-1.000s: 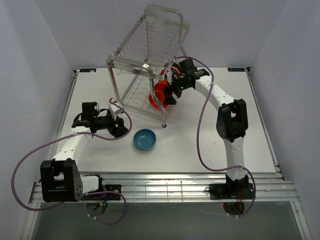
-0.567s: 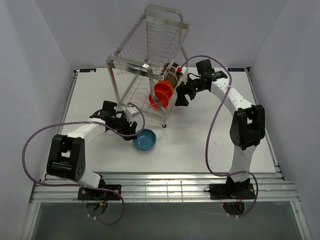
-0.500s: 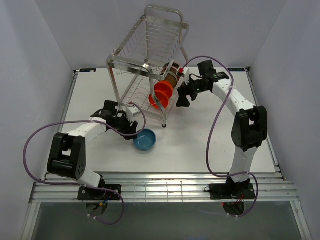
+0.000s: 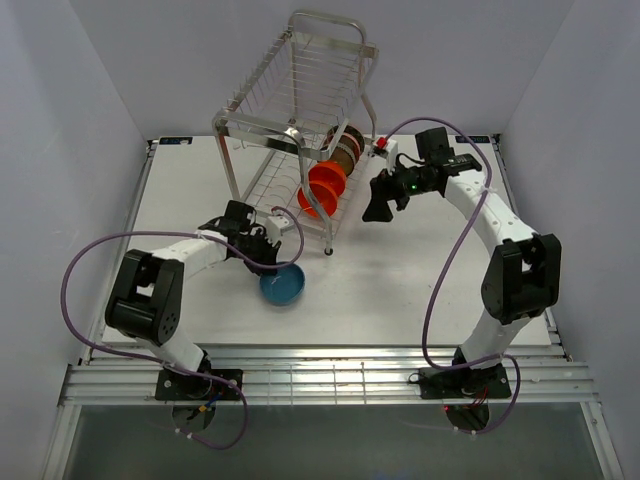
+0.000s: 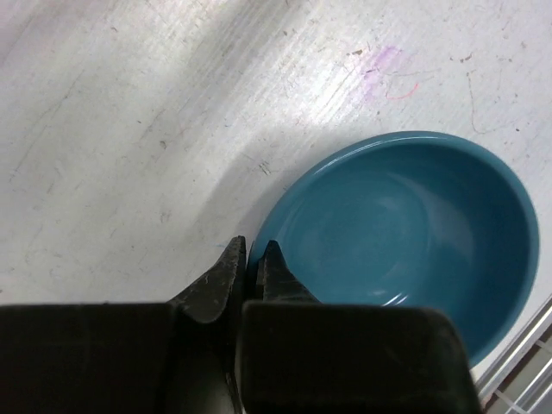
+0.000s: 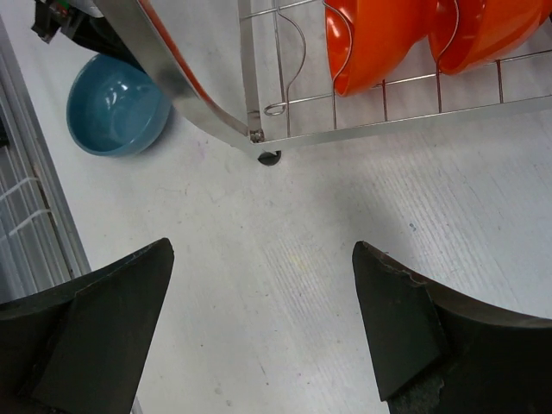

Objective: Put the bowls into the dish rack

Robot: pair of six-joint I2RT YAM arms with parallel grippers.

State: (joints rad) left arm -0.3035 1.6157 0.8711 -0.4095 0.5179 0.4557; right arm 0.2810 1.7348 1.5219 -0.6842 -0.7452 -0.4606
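Observation:
A blue bowl [image 4: 283,286] sits on the table in front of the dish rack [image 4: 295,90]. My left gripper [image 4: 268,262] is shut on its back-left rim; in the left wrist view one finger lies inside the bowl [image 5: 414,224] and one outside, the gripper [image 5: 250,252] pinching the edge. Two orange bowls [image 4: 320,188] stand on edge in the rack's lower tier, with a brown bowl [image 4: 346,150] behind them. My right gripper [image 4: 377,210] hangs open and holds nothing, to the right of the rack. Its wrist view shows the gripper [image 6: 261,250], the orange bowls [image 6: 379,39] and the blue bowl [image 6: 116,103].
The rack's tubular leg [image 6: 172,73] and foot stand just ahead of my right gripper. A metal grille [image 4: 320,375] runs along the table's near edge. White walls enclose the table on three sides.
My left arm reached to the blue bowl and shut on its rim, nudging it slightly left. My right gripper drew back rightward from the rack, leaving the orange bowl there.

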